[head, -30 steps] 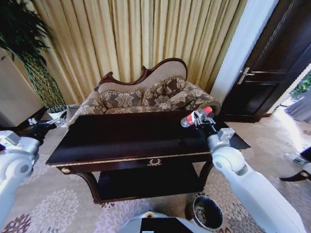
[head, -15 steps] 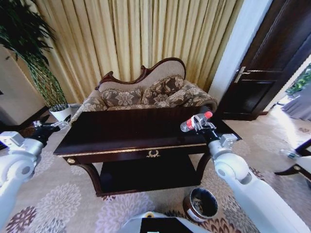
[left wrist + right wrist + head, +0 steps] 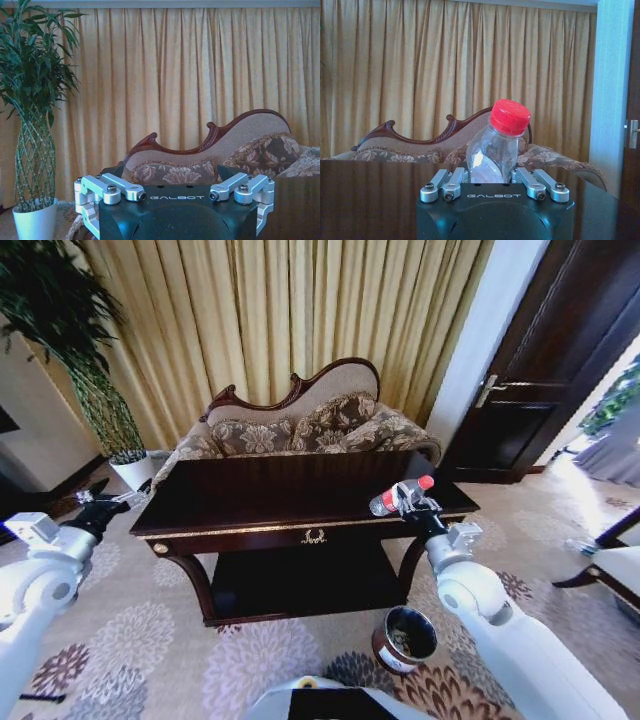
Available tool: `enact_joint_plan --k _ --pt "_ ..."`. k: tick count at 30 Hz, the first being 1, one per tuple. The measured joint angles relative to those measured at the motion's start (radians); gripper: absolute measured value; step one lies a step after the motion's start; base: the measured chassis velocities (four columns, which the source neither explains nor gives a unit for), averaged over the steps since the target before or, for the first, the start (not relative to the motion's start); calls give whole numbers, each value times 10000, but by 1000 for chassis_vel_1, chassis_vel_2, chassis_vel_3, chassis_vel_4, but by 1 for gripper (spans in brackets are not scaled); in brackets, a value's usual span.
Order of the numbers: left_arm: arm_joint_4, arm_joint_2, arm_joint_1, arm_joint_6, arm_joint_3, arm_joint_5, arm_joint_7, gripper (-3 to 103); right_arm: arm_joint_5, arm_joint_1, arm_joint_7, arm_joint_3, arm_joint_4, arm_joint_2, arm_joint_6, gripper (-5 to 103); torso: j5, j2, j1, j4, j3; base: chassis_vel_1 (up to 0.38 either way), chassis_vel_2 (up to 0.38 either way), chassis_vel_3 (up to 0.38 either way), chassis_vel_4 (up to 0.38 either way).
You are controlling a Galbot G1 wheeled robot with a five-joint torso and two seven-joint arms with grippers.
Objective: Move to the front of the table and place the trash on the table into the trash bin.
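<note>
My whole view has shifted since a moment ago: the table (image 3: 300,502) looks smaller and farther, so I think I rolled back. My right fingers (image 3: 408,497) are shut tight around the bottle (image 3: 400,496), holding it up over the table's right end. The trash bin (image 3: 405,638) sits on the floor below, near my right arm. My left fingers (image 3: 105,502) wait by the table's left end; they are wide open. Next I must lower the bottle over the bin.
</note>
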Motion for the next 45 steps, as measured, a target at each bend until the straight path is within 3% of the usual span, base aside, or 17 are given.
enact_joint_plan --k 5,11,19,29,35,42,43,45 --pt "-21 -100 -83 -32 179 52 2 100 -456 -143 -60 -100 -364 270 169 33 1 2 -3 0 -1 142 -150 -159 138" --pt "-53 -214 -24 -47 179 74 4 100 -1003 -708 -775 245 -1365 908 592 33 1 3 -4 1 -1 24 -26 -27 23" --pt "-35 -508 66 -115 189 134 25 100 -2661 -1010 -1717 462 -4900 2196 2144 33 3 -4 5 0 3 0 0 0 0" --pt "98 -559 68 -176 221 147 84 100 -4106 -480 -1955 661 -8429 3100 2889 33 1 -1 1 0 1 0 0 0 0" --pt "99 -578 65 -239 282 152 113 100 -4780 -144 -1869 848 -9578 3401 3320 30 2 0 0 -2 0 0 0 0 0" --pt "8 -519 94 -244 215 120 122 100 -5327 40 -1838 1110 -10179 3455 3545 57 2 -1 1 -3 1 0 0 0 0" --pt "8 -519 94 -244 215 120 122 100 -5327 40 -1838 1110 -10179 3455 3545 57 2 -1 1 -3 1 0 0 0 0" --pt "-41 -505 110 -244 185 108 123 100 -5288 -69 -1815 1132 -10035 3442 3547 68 2 0 1 -1 1 0 0 0 0"
